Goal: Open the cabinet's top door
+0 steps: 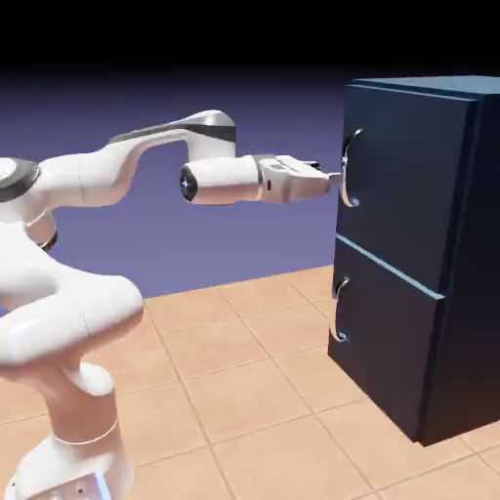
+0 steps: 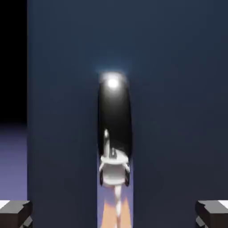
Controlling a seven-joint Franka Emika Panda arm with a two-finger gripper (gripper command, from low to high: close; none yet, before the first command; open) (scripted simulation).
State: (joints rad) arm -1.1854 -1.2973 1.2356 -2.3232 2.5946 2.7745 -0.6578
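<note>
The dark navy cabinet [image 1: 430, 244] stands at the right of the exterior view. Its top door [image 1: 405, 166] is flush and carries a curved silver handle [image 1: 349, 168] at its left edge. My gripper [image 1: 335, 180] reaches level toward that handle, its tips just short of it. In the hand view the top door [image 2: 178, 111] fills the picture and the shiny handle [image 2: 114, 120] runs upright in the middle. My two grey fingertips [image 2: 15, 213] sit far apart at the bottom corners, with the gripper [image 2: 114, 214] open and nothing between them.
Below the top door sits a lower panel [image 1: 386, 342] with its own silver handle [image 1: 338, 312]. The tan tiled floor [image 1: 254, 381] spreads between my arm's base [image 1: 73, 459] and the cabinet.
</note>
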